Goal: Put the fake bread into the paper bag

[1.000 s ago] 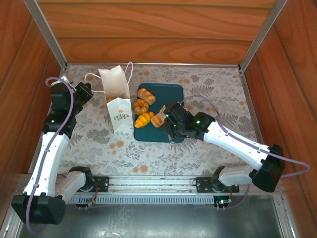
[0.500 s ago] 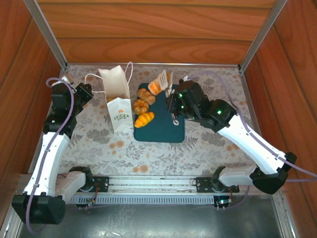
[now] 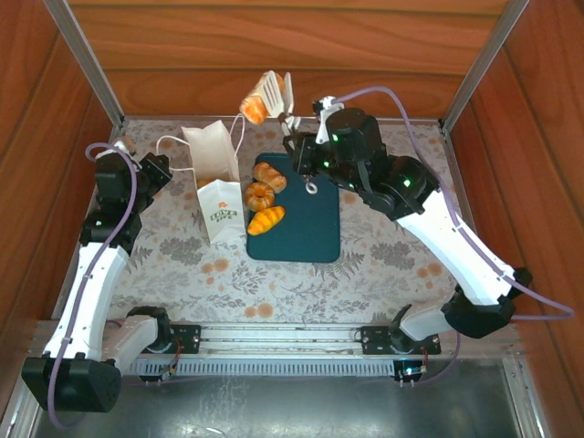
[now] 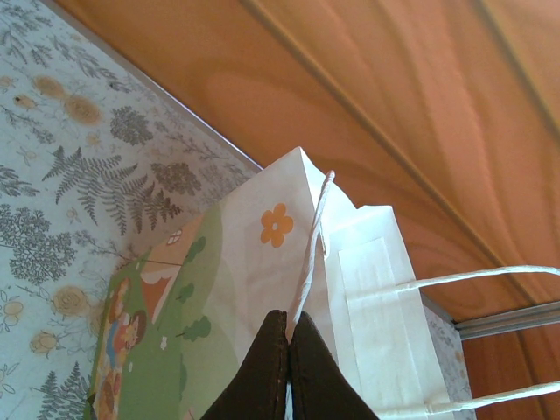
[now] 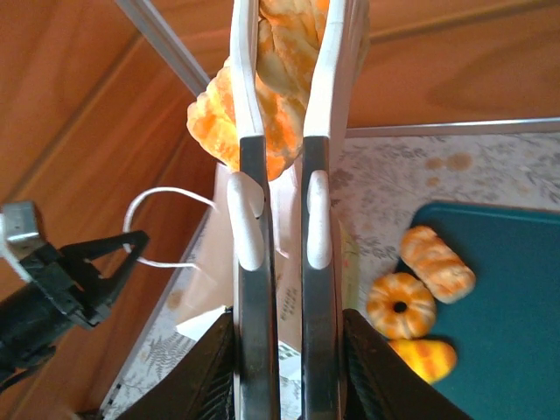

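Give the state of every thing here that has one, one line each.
paper bag, upright, handle pinched
left gripper, shut on the bag's handle
right gripper, gripping the tongs, in the air
croissant, clamped between the tongs' tips
other three pastries, loose on tray

Bright, even light, soft shadows (close-ups slightly blurry).

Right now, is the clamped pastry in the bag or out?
Out. The right tool holds the pastry between the tongs' tips in the air, outside the paper bag.
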You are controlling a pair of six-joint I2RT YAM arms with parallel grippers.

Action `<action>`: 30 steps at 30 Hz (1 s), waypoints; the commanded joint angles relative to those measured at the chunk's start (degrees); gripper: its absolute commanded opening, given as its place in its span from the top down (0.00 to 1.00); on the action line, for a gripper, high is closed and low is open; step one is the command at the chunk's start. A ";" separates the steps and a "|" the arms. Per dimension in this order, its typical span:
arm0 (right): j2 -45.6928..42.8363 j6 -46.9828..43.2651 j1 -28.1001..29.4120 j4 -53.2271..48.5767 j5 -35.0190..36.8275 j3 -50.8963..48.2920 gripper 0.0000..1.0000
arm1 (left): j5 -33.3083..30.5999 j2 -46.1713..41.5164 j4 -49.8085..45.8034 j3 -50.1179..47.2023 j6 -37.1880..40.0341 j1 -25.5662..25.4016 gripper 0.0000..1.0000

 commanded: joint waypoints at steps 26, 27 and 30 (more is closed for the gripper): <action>17.94 -14.48 5.86 -4.72 -1.94 11.95 0.68 | -0.58 -1.39 0.65 -0.91 0.02 0.40 1.00; 18.07 -14.81 5.93 -4.94 -1.42 11.62 0.68 | -0.60 -1.35 0.66 -0.91 0.00 0.44 1.00; 18.58 -15.62 6.34 -5.26 -0.68 11.08 0.68 | -0.68 -1.50 0.62 -0.94 0.01 0.38 1.00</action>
